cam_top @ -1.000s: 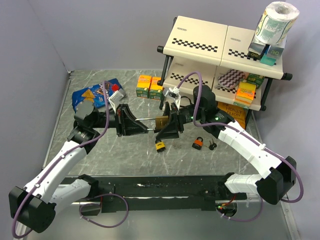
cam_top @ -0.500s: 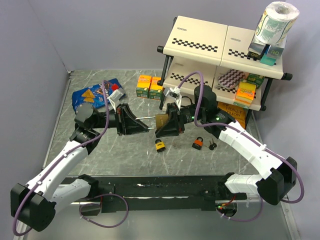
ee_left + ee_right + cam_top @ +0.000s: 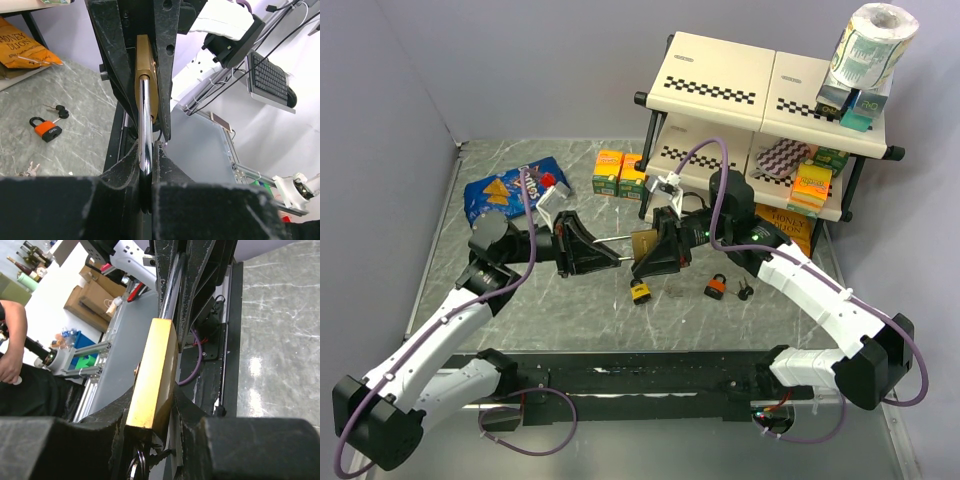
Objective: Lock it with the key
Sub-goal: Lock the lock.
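A brass padlock (image 3: 646,243) is held in the air between both grippers, above the middle of the table. My left gripper (image 3: 608,256) is shut on its steel shackle (image 3: 145,125), which runs straight into the brass body (image 3: 148,65). My right gripper (image 3: 653,258) is shut on the brass body (image 3: 155,375), one finger on each broad side. A dark ring (image 3: 137,465) hangs under the body between the right fingers. I cannot make out a key there. In the left wrist view my left gripper (image 3: 146,165) clamps the shackle.
A small yellow padlock (image 3: 640,291), an orange padlock (image 3: 717,286) and loose keys (image 3: 743,292) lie on the table below the grippers. A two-level shelf (image 3: 760,90) stands at the back right. Orange boxes (image 3: 620,172) and a blue chips bag (image 3: 505,190) lie at the back.
The left arm's elbow has shifted slightly down and left. Both grippers keep their hold on the padlock, which has hardly moved.
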You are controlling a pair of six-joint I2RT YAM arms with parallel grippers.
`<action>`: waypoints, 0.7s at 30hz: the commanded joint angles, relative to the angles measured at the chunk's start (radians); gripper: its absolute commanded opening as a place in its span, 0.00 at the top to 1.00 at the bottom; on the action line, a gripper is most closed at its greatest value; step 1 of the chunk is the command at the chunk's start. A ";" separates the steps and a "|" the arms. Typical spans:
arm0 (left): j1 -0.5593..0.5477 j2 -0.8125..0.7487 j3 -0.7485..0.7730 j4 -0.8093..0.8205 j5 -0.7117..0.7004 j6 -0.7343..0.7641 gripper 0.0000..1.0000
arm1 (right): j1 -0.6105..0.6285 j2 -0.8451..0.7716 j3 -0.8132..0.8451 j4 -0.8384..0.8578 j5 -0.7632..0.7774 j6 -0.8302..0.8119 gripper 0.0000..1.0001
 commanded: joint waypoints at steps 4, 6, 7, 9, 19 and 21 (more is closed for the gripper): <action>-0.102 0.052 0.049 0.093 -0.071 0.027 0.99 | 0.112 0.043 0.058 0.137 0.004 -0.002 1.00; -0.119 0.064 0.051 0.103 -0.077 0.016 0.99 | 0.118 0.055 0.063 0.140 0.015 -0.008 1.00; -0.125 0.067 0.054 0.104 -0.077 0.017 0.99 | 0.122 0.058 0.066 0.142 0.018 -0.008 1.00; -0.142 0.076 0.063 0.094 -0.075 0.031 0.99 | 0.126 0.071 0.074 0.142 0.029 -0.008 1.00; -0.183 0.107 0.074 0.087 -0.097 0.068 0.99 | 0.142 0.086 0.097 0.110 0.072 -0.045 1.00; -0.191 0.122 0.074 0.104 -0.098 0.070 0.99 | 0.161 0.095 0.103 0.114 0.070 -0.047 1.00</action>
